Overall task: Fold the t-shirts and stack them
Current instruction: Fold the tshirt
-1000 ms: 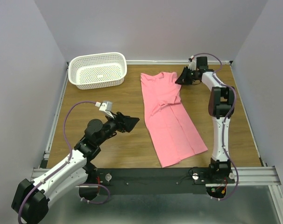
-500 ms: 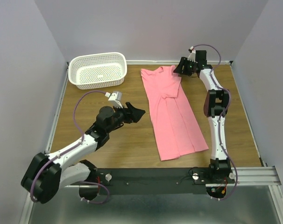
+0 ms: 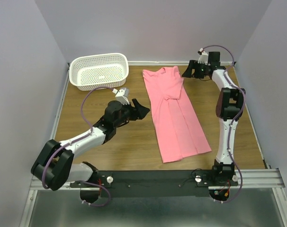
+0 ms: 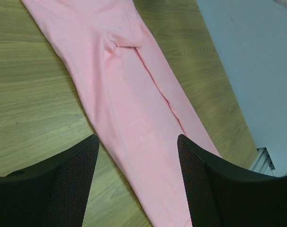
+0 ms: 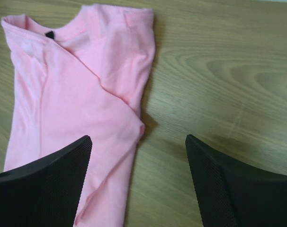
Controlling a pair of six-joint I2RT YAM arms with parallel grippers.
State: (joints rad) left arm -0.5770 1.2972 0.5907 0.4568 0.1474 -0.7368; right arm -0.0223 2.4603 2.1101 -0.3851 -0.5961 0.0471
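One salmon-pink t-shirt (image 3: 174,113) lies on the wooden table, folded lengthwise into a long narrow strip, collar at the far end. My left gripper (image 3: 142,110) hovers open just left of the strip's middle. In the left wrist view its jaws (image 4: 138,142) stand wide over the shirt's (image 4: 134,94) left edge, holding nothing. My right gripper (image 3: 190,71) is open beside the shirt's far right corner. In the right wrist view the collar with its dark label (image 5: 49,34) and the folded sleeve (image 5: 129,56) lie flat below the empty gripper (image 5: 139,142).
A white perforated basket (image 3: 98,71) stands at the far left corner of the table (image 3: 110,142). Grey walls close in on three sides. A black rail (image 3: 153,177) with the arm bases runs along the near edge.
My right gripper opened, let go of the shirt's far right edge and drew back to the right. My left arm reached forward toward the shirt's left side.
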